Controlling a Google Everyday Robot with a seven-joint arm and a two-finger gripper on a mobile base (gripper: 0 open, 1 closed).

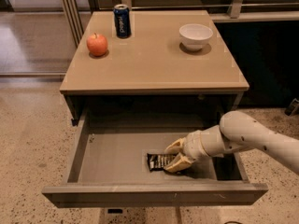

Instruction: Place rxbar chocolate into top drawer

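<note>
The rxbar chocolate [157, 161], a flat black-wrapped bar with white lettering, lies low over the grey floor of the open top drawer [112, 158], right of its middle. My gripper [175, 156] reaches into the drawer from the right on a white arm. Its tan fingers [178, 164] close on the bar's right end. I cannot tell whether the bar touches the floor.
On the tabletop [154, 59] stand a red apple [97, 44] at the left, a dark blue can [122, 20] at the back and a white bowl [195, 35] at the right. The drawer's front panel [154, 194] juts toward me. Speckled floor surrounds the table.
</note>
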